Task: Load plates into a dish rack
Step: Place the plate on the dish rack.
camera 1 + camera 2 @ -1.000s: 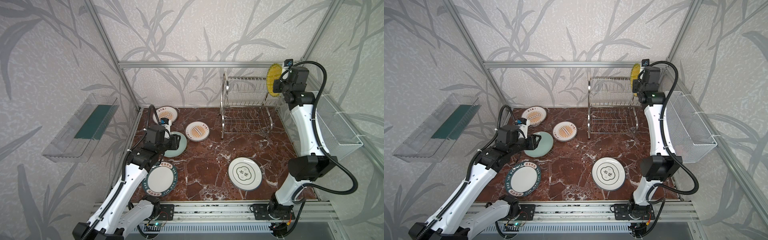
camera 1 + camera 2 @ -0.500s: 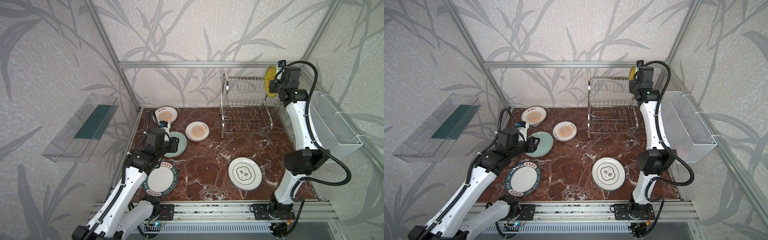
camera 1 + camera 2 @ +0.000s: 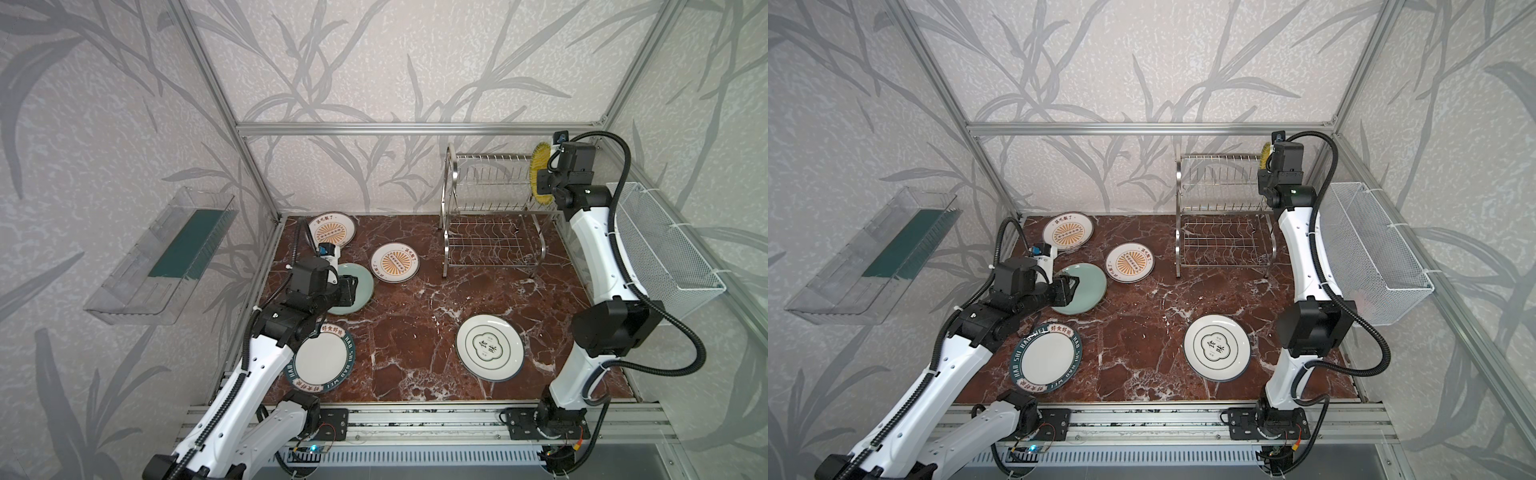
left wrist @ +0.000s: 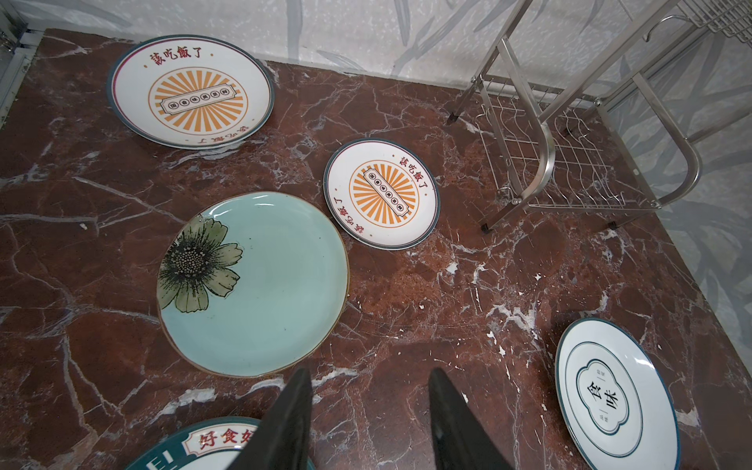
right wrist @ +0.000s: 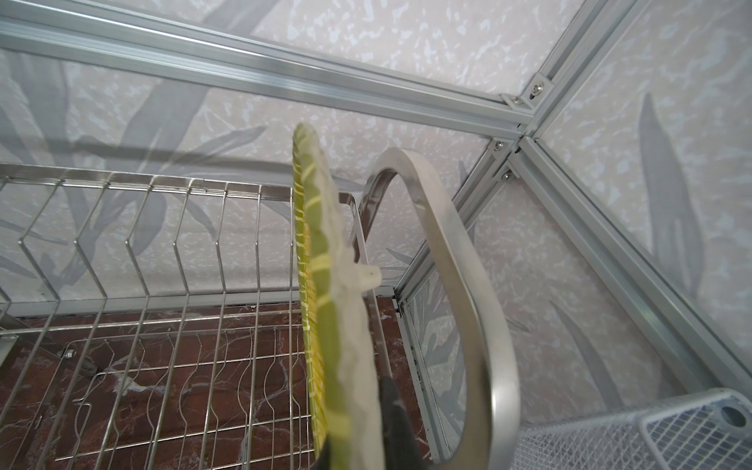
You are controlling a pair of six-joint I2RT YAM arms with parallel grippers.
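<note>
The right jaws pinch the yellow plate on edge at the far-right rack's upper tier (just beside its arched frame). Released before it sits between the wires, it could topple off. The left jaws hover half open, empty, over the green plate.

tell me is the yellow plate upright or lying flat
Upright: the yellow plate stands on edge at the dish rack's upper tier, gripped by the right tool.
</note>
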